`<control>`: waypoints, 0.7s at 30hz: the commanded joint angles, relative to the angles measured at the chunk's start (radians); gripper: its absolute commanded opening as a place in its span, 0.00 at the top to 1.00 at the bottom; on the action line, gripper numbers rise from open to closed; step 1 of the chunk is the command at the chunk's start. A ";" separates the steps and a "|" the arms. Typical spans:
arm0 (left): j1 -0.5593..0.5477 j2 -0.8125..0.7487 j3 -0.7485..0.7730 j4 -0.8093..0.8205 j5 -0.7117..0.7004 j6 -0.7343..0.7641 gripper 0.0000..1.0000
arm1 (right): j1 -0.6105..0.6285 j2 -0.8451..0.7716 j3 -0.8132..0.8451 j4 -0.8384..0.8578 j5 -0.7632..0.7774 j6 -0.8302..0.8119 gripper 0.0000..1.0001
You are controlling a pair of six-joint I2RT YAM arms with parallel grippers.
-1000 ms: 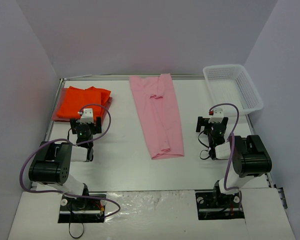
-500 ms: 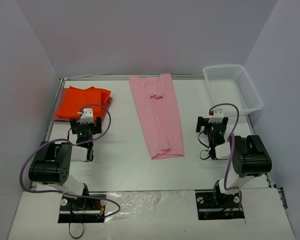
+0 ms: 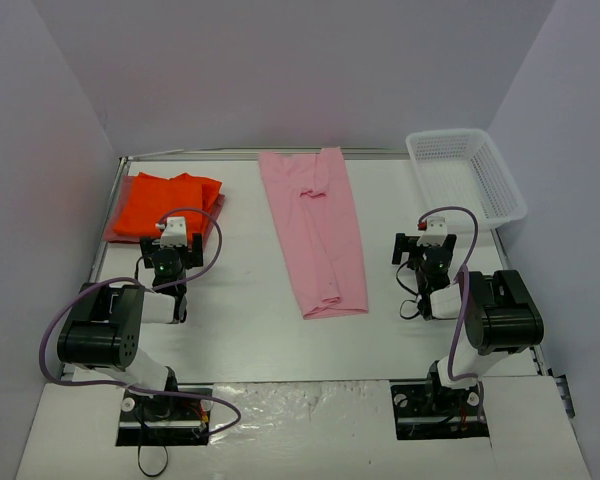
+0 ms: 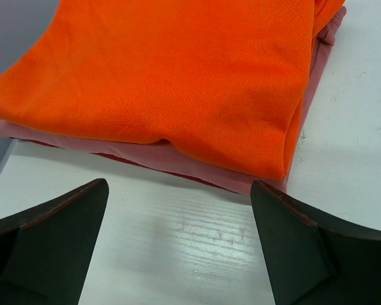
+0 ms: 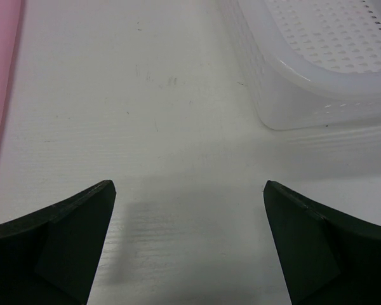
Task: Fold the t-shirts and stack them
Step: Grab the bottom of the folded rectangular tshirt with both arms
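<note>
**Item 1. Left claw** (image 4: 179,187): is hanging low over the table (image 3: 250,300) with its jaws spread wide and gripping nothing. It is pointing at the near edge of the folded stack and is not touching it.

**Item 2. Right claw** (image 5: 188,185): is likewise standing spread and carrying nothing. It is hovering over bare table, with the pink cloth's edge on its left and the basket ahead to its right.

**Item 3. Light pink t-shirt** (image 3: 315,235): is lying flat as a long narrow strip with its sleeves turned in. It is running from mid-table to the far edge, between the two arms and apart from both.

**Item 4. Orange t-shirt** (image 4: 178,70): is resting folded in the far left corner, on top of the dull pinkish-red t-shirt (image 4: 197,166), whose edge is showing beneath.

**Item 5. White mesh basket** (image 5: 286,101): is sitting in the far right corner.

**Step in hand (judged):** two shirts are looking finished and stacked. The pink one is looking folded lengthwise only, and both arms are waiting clear of it.

**Next move (judged):** it is calling for both claws to reach in, pinch the strip's near corners and carry them toward the far end to halve its length. The packet is then needing a lift onto the orange pile, with the layers kept from sliding.
</note>
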 commanded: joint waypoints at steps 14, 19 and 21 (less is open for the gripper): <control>0.007 -0.010 0.029 0.014 -0.010 -0.016 0.06 | -0.001 0.001 0.024 0.186 0.000 0.008 0.00; 0.007 -0.008 0.032 0.013 -0.009 -0.016 0.06 | -0.007 0.003 0.029 0.177 -0.006 0.011 0.00; 0.007 -0.008 0.032 0.011 -0.009 -0.016 0.06 | -0.021 0.006 0.044 0.155 -0.016 0.036 0.00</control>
